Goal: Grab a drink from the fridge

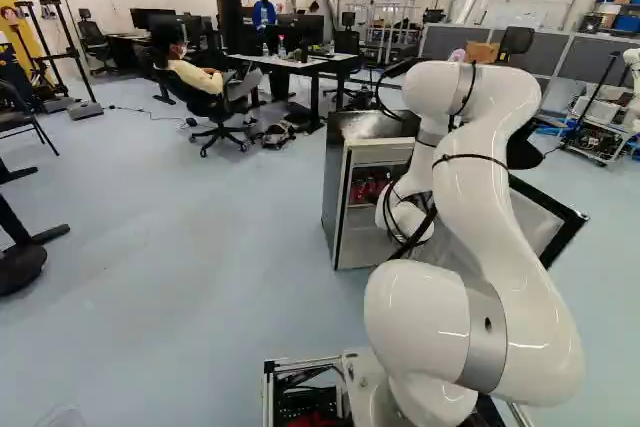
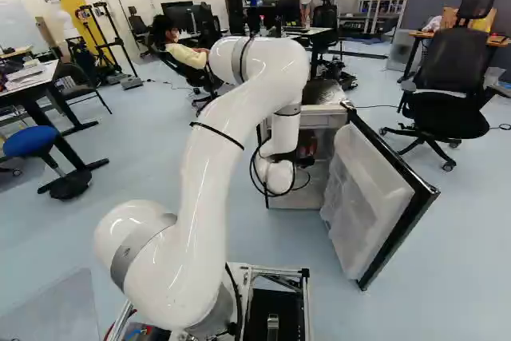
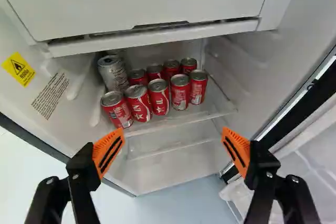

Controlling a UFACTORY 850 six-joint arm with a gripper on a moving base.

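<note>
Nine red cans [image 3: 159, 98], one-plus silver [image 3: 113, 73]

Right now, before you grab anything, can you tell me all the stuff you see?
Red cans: nine, red, two rows in the fridge
Silver can: at least one, silver, beside the back row
Shelf: one, clear, under the cans
Compartment: one, white, above the cans
Warning sticker: one, yellow, fridge wall
Fridge: one, dark outside, white inside, ahead
Fridge door: one, white with black edge, swung open
Office chairs: several, black, around the room
Stool: one, blue seat, left of right base view
Desks: several, pale tops, around the room
Monitors: several, black, far desks
Arm: one, white, reaching toward the fridge
Claw: one, black with orange pads, open, facing the cans
</note>
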